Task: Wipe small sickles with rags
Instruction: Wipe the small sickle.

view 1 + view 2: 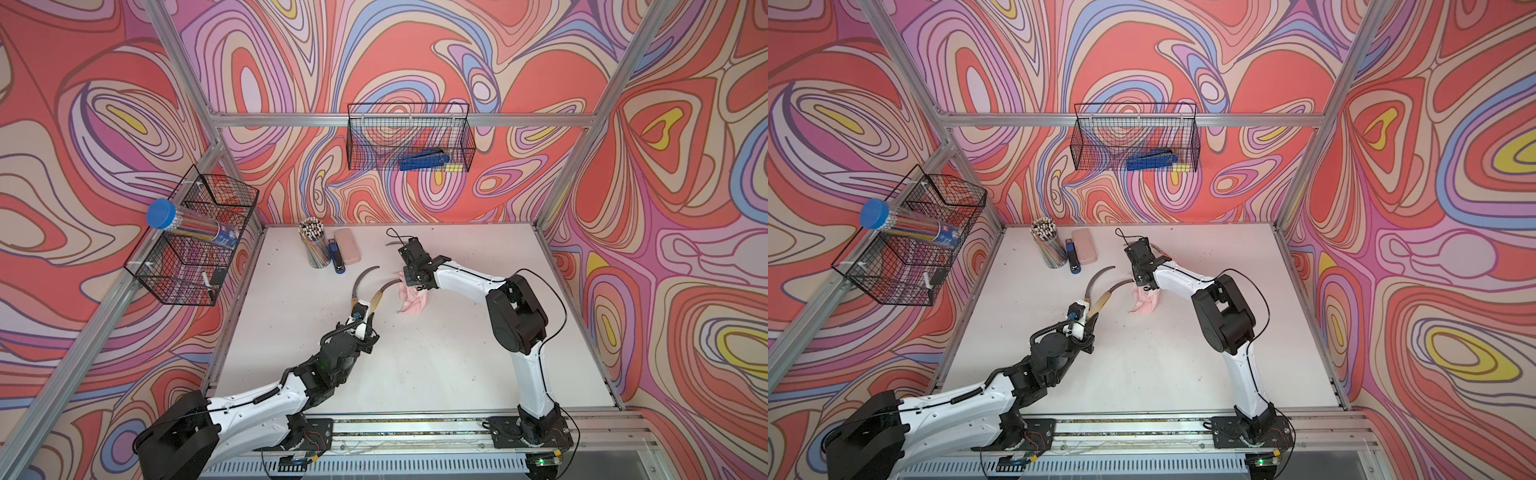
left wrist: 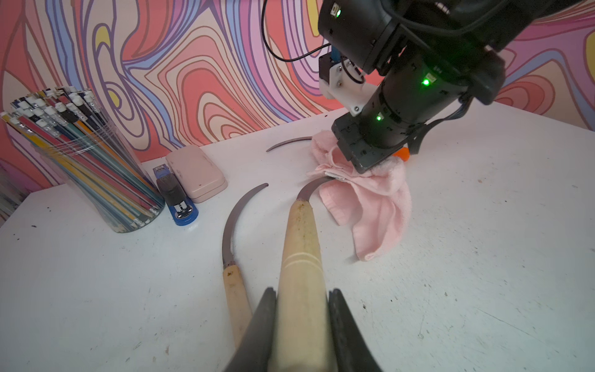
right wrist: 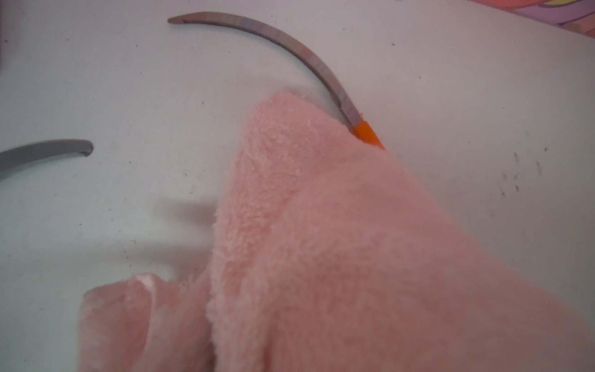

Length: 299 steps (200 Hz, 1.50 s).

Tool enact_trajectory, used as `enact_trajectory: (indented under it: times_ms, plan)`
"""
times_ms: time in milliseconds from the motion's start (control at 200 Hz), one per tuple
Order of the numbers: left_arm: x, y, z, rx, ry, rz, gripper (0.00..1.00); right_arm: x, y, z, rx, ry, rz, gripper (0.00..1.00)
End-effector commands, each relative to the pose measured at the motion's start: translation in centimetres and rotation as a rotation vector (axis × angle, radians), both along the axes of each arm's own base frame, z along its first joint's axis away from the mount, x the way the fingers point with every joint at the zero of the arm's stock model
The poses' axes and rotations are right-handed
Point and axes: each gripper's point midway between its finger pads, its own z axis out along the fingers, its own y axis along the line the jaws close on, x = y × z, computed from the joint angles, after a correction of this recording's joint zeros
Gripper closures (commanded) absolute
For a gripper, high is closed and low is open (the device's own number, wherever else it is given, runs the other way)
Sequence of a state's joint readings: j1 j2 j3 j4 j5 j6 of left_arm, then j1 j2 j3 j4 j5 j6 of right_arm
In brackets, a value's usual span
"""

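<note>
A pencil cup [image 2: 96, 180], stapler [image 2: 177, 199] and case [image 2: 196, 174] sit at the far edge of the counter [image 2: 483, 257]. A spare sickle [image 2: 230, 225] lies just beside the held sickle [image 2: 301, 251]; an orange sickle [image 3: 289, 48] is half hidden behind the rag [image 2: 370, 209]. Your left gripper [image 2: 302, 291] clamps the held sickle's handle; your right gripper [image 2: 362, 162] is closed on the rag, which covers that blade's tip

Overhead stereo pair sharing table [image 1: 436, 365], close wrist views

pale pink rag [image 2: 370, 209], orange-handled sickle [image 3: 365, 130] — white table [image 2: 483, 257]
</note>
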<state>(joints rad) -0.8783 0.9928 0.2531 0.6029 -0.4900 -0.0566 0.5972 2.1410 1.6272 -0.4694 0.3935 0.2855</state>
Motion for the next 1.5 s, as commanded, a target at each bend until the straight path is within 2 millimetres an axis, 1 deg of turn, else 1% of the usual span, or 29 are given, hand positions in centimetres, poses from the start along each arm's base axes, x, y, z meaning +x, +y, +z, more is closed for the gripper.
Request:
enact_trajectory:
  times_ms: [0, 145, 275, 426, 486, 541, 656, 786, 856, 946, 1041, 1076, 1122, 1187, 1242, 1252, 1312, 1367, 1452, 1492]
  plan:
    - [0.2, 0.9, 1.9, -0.059, -0.059, 0.053, 1.0, 0.3, -1.0, 3.3, 0.012, -0.077, -0.044, 1.0]
    - [0.1, 1.7, 2.3, -0.074, -0.076, 0.084, 1.0, 0.3, -1.7, 4.2, -0.021, -0.094, -0.068, 1.0]
    - [0.0, 2.5, 2.4, -0.087, -0.089, 0.114, 1.0, 0.4, -2.9, 4.8, -0.05, -0.118, -0.11, 1.0]
    - [-0.1, 2.5, 2.5, -0.091, -0.09, 0.106, 1.0, 0.8, -4.2, 5.2, -0.085, -0.136, -0.151, 1.0]
    - [-0.1, 2.5, 2.5, -0.092, -0.091, 0.108, 1.0, 0.8, -4.4, 5.3, -0.099, -0.139, -0.153, 1.0]
    - [-0.2, 2.6, 2.6, -0.094, -0.093, 0.111, 1.0, 0.8, -4.4, 5.7, -0.103, -0.147, -0.144, 1.0]
    - [-0.3, 2.6, 2.8, -0.102, -0.096, 0.106, 1.0, 0.8, -5.1, 6.7, -0.132, -0.174, -0.157, 1.0]
    - [-0.4, 2.3, 2.6, -0.1, -0.09, 0.087, 1.0, 0.6, -3.3, 7.9, -0.097, -0.206, -0.099, 1.0]
    - [-0.4, 2.2, 2.5, -0.099, -0.089, 0.08, 1.0, 0.6, -1.8, 9.3, -0.104, -0.237, -0.066, 1.0]
    - [-0.4, 1.9, 2.6, -0.098, -0.088, 0.067, 1.0, 0.7, 0.3, 11.8, -0.13, -0.294, -0.025, 1.0]
    - [-0.4, 1.9, 2.6, -0.101, -0.086, 0.063, 1.0, 1.6, 1.9, 13.6, -0.157, -0.344, 0.016, 1.0]
    - [-0.5, 1.8, 2.6, -0.101, -0.085, 0.056, 1.0, 2.2, 2.1, 14.0, -0.186, -0.367, 0.02, 1.0]
    - [-0.5, 1.7, 2.5, -0.102, -0.083, 0.05, 1.0, 3.1, 1.7, 14.2, -0.248, -0.405, -0.002, 1.0]
    - [-0.5, 1.6, 2.5, -0.102, -0.081, 0.047, 1.0, 4.7, 0.5, 14.9, -0.373, -0.467, -0.068, 1.0]
    - [-0.6, 1.6, 2.4, -0.102, -0.081, 0.046, 1.0, 5.9, -0.4, 15.0, -0.427, -0.474, -0.118, 1.0]
    - [-0.5, 1.6, 2.4, -0.101, -0.081, 0.047, 1.0, 6.2, -0.5, 15.2, -0.427, -0.477, -0.127, 1.0]
    - [-0.6, 1.6, 2.5, -0.103, -0.081, 0.044, 1.0, 7.4, -0.9, 15.0, -0.416, -0.464, -0.144, 1.0]
    - [-0.6, 1.6, 2.5, -0.102, -0.082, 0.044, 1.0, 8.1, -0.9, 14.9, -0.397, -0.462, -0.154, 1.0]
    - [-0.5, 1.6, 2.6, -0.105, -0.086, 0.046, 1.0, 8.5, 0.0, 14.8, -0.337, -0.457, -0.136, 1.0]
    - [-0.5, 1.6, 2.7, -0.105, -0.087, 0.046, 1.0, 8.4, 0.8, 14.0, -0.279, -0.43, -0.109, 1.0]
